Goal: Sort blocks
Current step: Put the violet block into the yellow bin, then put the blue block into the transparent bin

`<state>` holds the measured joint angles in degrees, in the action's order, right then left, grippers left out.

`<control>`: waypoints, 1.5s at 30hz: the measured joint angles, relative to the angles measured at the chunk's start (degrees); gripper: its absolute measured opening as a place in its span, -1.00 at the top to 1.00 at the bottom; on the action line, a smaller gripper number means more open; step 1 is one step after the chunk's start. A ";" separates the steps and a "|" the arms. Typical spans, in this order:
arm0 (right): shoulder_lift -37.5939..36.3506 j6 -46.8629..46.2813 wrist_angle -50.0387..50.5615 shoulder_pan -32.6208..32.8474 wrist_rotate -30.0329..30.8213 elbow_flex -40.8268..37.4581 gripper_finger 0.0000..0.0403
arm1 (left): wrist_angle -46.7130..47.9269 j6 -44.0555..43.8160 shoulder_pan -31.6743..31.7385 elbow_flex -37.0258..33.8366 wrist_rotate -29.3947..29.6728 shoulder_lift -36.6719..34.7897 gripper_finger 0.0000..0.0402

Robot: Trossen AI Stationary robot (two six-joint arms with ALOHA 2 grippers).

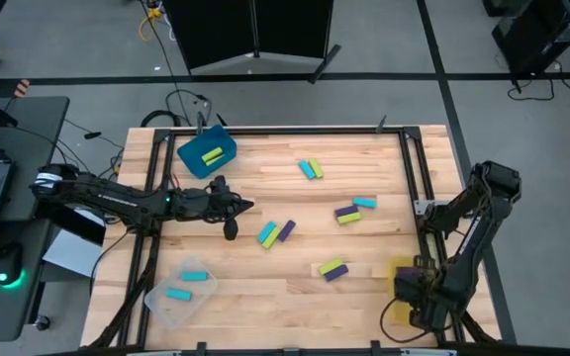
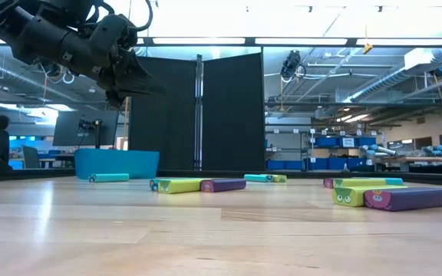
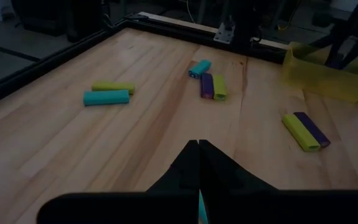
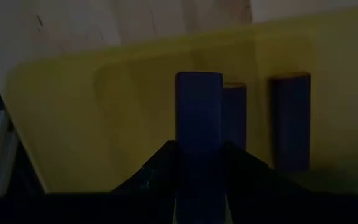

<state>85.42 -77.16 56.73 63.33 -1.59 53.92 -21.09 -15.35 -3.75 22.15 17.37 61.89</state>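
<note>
Right gripper (image 4: 199,155) grasped a purple block (image 4: 199,112) over the yellow bin (image 4: 73,112) at 4 o'clock; left gripper (image 1: 248,206) clenched, mid-table.

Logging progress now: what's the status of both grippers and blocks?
Left gripper shut, empty, mid-table. Right gripper holds purple block over yellow bin. Nothing blocking.

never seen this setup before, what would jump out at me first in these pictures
Bright blocks lie scattered in small clusters of cyan, lime and purple across the middle of the wooden table. The left gripper, shut, hovers over the table's middle left, near the blue bin at the far left corner. The right gripper holds a purple block over the yellow bin at the near right corner.
</note>
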 joint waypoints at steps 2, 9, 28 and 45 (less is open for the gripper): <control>0.63 0.83 -0.07 -0.02 -0.76 -0.03 0.46 | -0.01 0.04 0.00 0.00 0.00 0.00 0.96; 3.30 4.05 -1.19 -0.08 -3.66 -0.17 0.46 | 0.07 0.15 0.00 0.00 -0.02 0.00 0.96; 4.60 6.32 -10.90 -2.62 -7.82 -6.88 0.18 | 0.32 -0.28 0.00 0.00 -0.84 0.00 0.96; 4.47 16.63 7.60 -8.08 -10.34 2.63 0.19 | 0.56 -0.38 0.00 0.00 -1.14 0.00 0.96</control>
<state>89.89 -60.54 64.34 55.25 -11.93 56.55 -20.53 -15.73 -3.75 22.15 16.23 61.89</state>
